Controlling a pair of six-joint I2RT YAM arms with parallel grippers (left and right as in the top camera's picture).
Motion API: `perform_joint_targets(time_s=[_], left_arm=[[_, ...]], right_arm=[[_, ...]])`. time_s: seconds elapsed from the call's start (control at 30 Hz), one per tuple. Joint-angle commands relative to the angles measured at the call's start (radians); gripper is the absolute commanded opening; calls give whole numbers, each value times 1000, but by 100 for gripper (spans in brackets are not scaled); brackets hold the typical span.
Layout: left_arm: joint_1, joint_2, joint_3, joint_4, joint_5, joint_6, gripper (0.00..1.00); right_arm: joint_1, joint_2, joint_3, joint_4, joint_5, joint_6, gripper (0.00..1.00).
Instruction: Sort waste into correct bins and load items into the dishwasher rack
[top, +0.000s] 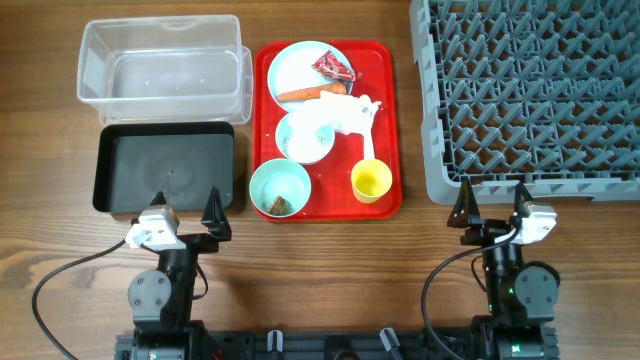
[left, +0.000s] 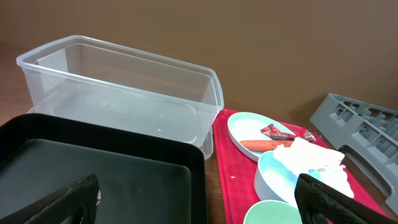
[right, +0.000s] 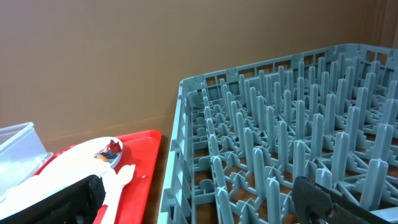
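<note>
Waste has not yet been sorted and nothing has been loaded, so the task is judged to be at its very start. At the far-left corner of the surface, the clear plastic rectangular tub (top: 160, 75) is seen empty. The shallow black rectangular tray (top: 165, 170) just in front of it is likewise empty. Near the front edge, the left claw (top: 185, 205) is held open with nothing in it, close to the black tray's near rim.

At the middle of the surface, everything to be handled is gathered on the flat red serving tray (top: 388, 90). The small red snack wrapper (top: 333, 67) and the orange carrot (top: 312, 93) lie on the round light-blue plate (top: 292, 62). Crumpled white paper napkins (top: 345, 115) are draped over the light-blue bowl (top: 298, 150). The small brown food lump (top: 279, 205) sits in the pale green bowl (top: 268, 180). The small yellow cup (top: 371, 181) stands at the tray's near-right corner.

At the far-right corner, the large square grey plastic rack (top: 530, 90) is seen bare. The right claw (top: 491, 205) is held open and empty just before its near rim.
</note>
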Motion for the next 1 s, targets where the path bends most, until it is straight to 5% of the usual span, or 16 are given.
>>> perform_joint_targets(time_s=[0.0,0.97], left_arm=[[-4,-6,-6,0,-10,-5,100],[-4,-6,-6,0,-10,-5,100]], right_arm=[[-4,5,-2,1,-17,12,100],[-4,5,-2,2,-17,34,100]])
